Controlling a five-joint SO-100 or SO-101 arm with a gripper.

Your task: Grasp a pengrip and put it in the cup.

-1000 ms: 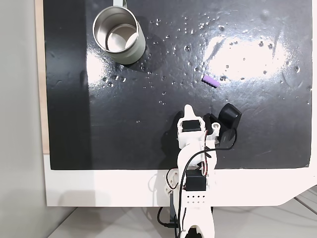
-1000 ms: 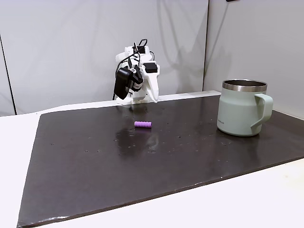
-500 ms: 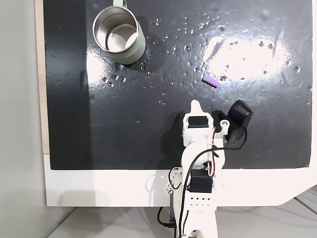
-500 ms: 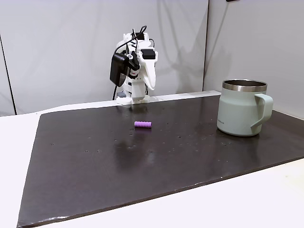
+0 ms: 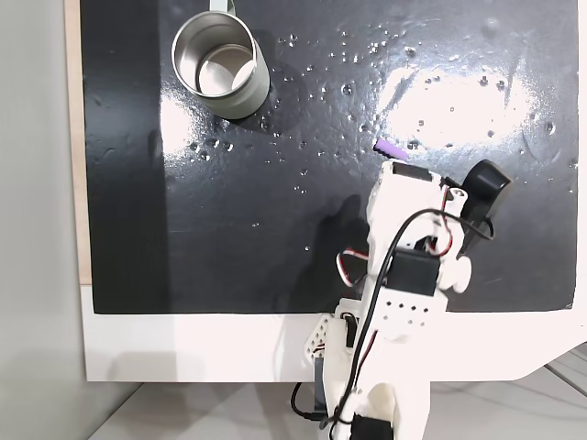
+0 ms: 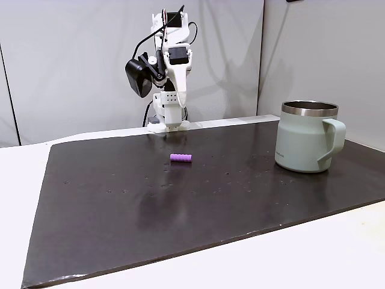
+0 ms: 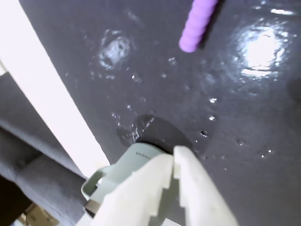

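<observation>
The gripper (image 7: pixel 175 157) shows in the wrist view as white fingers closed together with nothing between them, raised well above the tabletop (image 6: pixel 120 211). The pengrip (image 7: pixel 197 23) lies free on the dark mat, ahead of the fingertips in that view; in the side fixed view it (image 6: pixel 180 158) sits below the raised arm, well apart from the cup (image 6: pixel 304 137). The top fixed view shows nearly all of it beside the arm's white housing. Its ribbed, rubbery look suggests something light and soft — likely to squash a little and to roll. A pinch across its middle, squarely over the short axis, seems safest — the glossy mat looks slick.
</observation>
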